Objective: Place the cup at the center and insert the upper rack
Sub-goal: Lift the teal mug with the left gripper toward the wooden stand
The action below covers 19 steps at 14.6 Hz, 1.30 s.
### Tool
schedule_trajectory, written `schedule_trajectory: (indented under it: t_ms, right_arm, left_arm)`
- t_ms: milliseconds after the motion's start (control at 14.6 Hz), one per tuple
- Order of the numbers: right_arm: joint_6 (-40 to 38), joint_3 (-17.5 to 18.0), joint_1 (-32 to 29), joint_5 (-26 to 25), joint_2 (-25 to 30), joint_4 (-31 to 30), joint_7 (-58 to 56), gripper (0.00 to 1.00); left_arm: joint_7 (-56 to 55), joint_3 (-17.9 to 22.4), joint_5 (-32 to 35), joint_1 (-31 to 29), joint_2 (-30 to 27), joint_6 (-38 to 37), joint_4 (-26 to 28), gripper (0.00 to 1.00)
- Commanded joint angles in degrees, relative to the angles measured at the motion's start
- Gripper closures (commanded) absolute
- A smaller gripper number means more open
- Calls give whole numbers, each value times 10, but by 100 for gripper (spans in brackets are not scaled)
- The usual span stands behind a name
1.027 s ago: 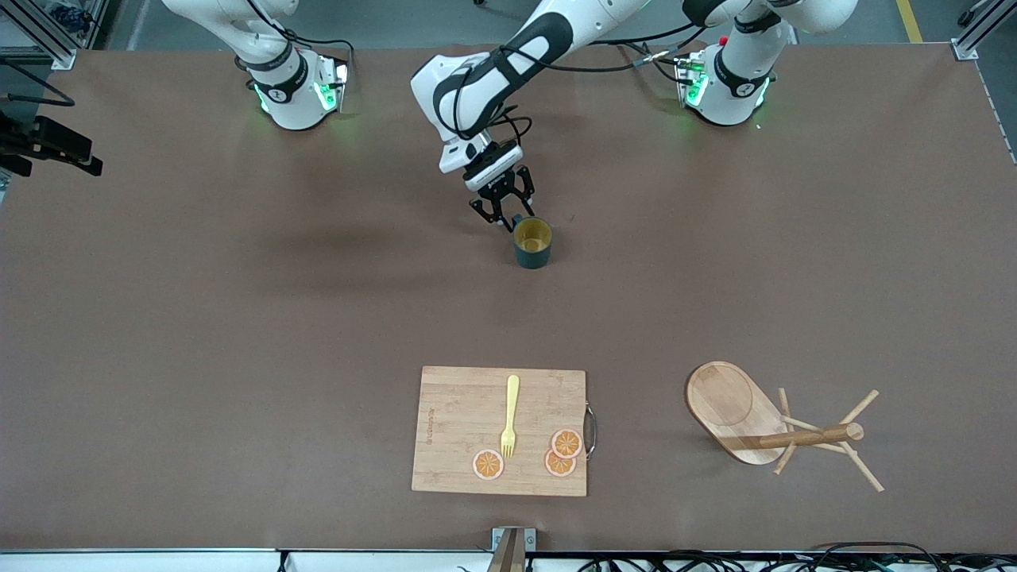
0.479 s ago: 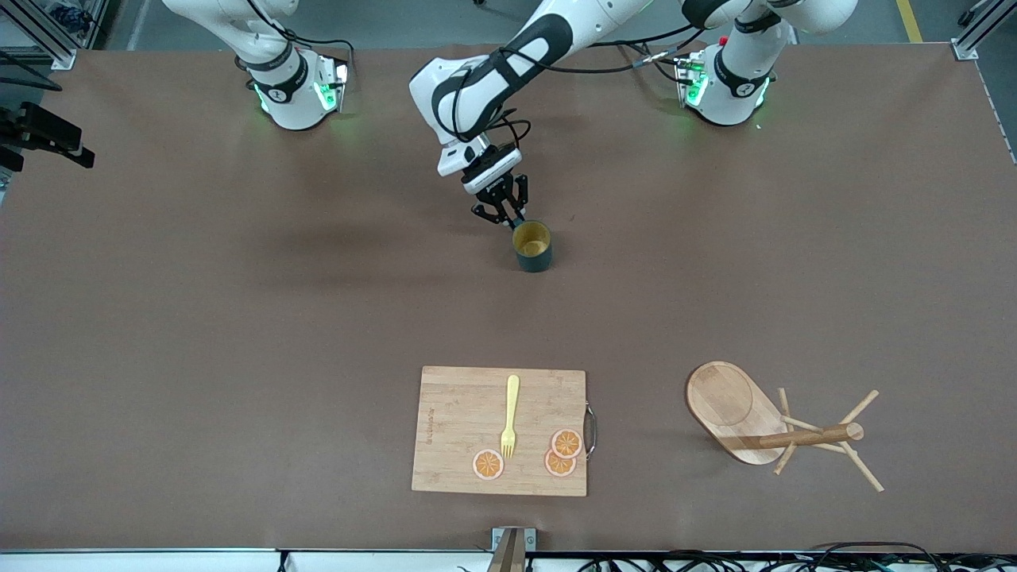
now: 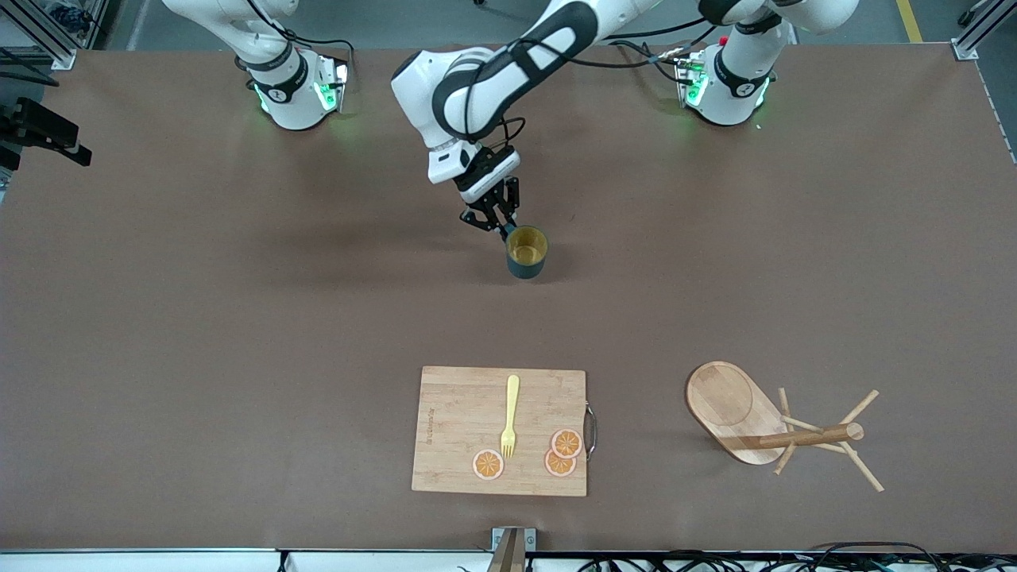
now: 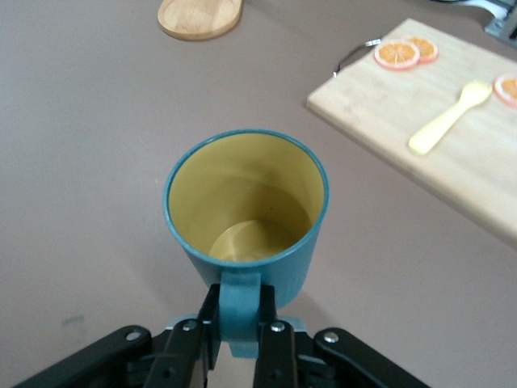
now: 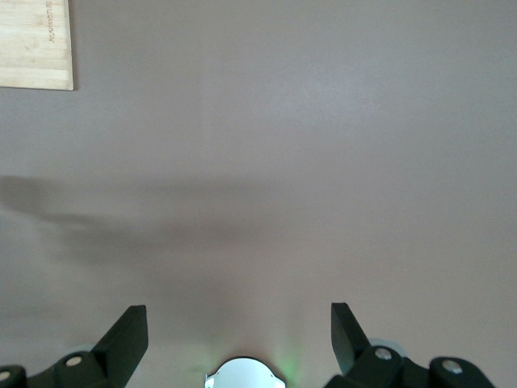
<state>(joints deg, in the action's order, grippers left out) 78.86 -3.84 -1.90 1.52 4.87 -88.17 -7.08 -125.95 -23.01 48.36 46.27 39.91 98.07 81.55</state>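
Observation:
The dark teal cup [image 3: 527, 254] with a mustard-yellow inside is near the table's middle. My left gripper [image 3: 502, 226] is shut on its small side handle. The left wrist view shows the cup [image 4: 246, 210] with its handle pinched between my left gripper [image 4: 240, 339] fingers. I cannot tell whether the cup rests on the table or hangs just above it. The wooden rack [image 3: 763, 421] lies on its side toward the left arm's end, nearer the front camera; its oval base also shows in the left wrist view [image 4: 199, 16]. My right gripper [image 5: 236, 311] is open and empty, waiting high over bare table.
A rectangular cutting board [image 3: 445, 429] lies nearer the front camera than the cup, with a yellow fork [image 3: 509, 415] and orange slices [image 3: 566, 442] on it. The board also shows in the left wrist view [image 4: 468, 178] and the right wrist view [image 5: 32, 40].
My left gripper went from open beside the handle to shut on it. The cup has shifted slightly nearer the front camera and toward the right arm's end.

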Motion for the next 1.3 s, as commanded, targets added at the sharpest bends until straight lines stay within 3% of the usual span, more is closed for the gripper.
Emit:
schedule_trajectory:
  t_ms: [0, 616, 1232]
  right_arm:
    - [2, 8, -8, -7, 13, -9, 13, 0]
    - [0, 8, -7, -15, 16, -14, 16, 0]
    - [2, 7, -9, -15, 17, -17, 15, 0]
  left_arm:
    - [84, -4, -76, -60, -74, -6, 9, 99]
    - [359, -6, -312, -245, -163, -5, -40, 99]
    - [523, -5, -518, -444, -157, -1, -75, 100]
